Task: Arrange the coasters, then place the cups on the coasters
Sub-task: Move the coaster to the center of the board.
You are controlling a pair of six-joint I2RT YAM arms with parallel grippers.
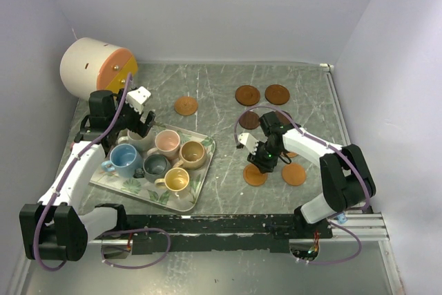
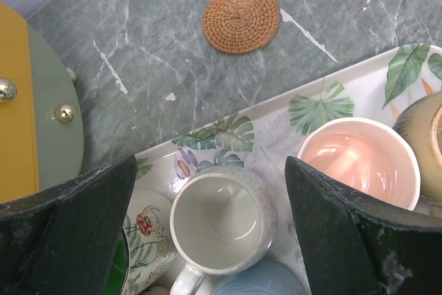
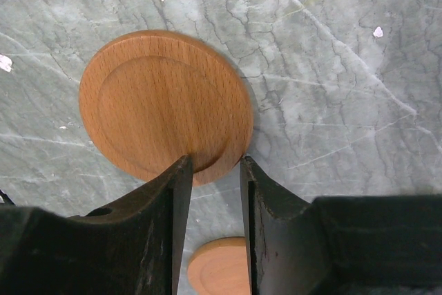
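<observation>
My left gripper (image 1: 141, 125) (image 2: 210, 168) hangs wide open over the far left corner of the leaf-print tray (image 1: 204, 177) (image 2: 228, 135). A cream cup (image 2: 221, 220) stands upright between its fingers, untouched. Pink (image 1: 167, 141) (image 2: 359, 162), tan-brown (image 1: 192, 153), blue (image 1: 124, 159), grey (image 1: 156, 165) and yellow (image 1: 177, 180) cups stand on the tray too. My right gripper (image 1: 257, 164) (image 3: 215, 164) is open by a narrow gap, its tips over the near rim of a flat wooden coaster (image 1: 255, 175) (image 3: 166, 105); nothing is gripped. A second coaster (image 1: 293, 174) (image 3: 217, 267) lies beside it.
A woven coaster (image 1: 186, 106) (image 2: 241, 18) lies beyond the tray. Darker coasters (image 1: 247, 94) (image 1: 277, 94) (image 1: 248, 121) lie at the back centre. A big white-and-orange cylinder (image 1: 97, 65) lies in the back left corner. Walls close in on three sides.
</observation>
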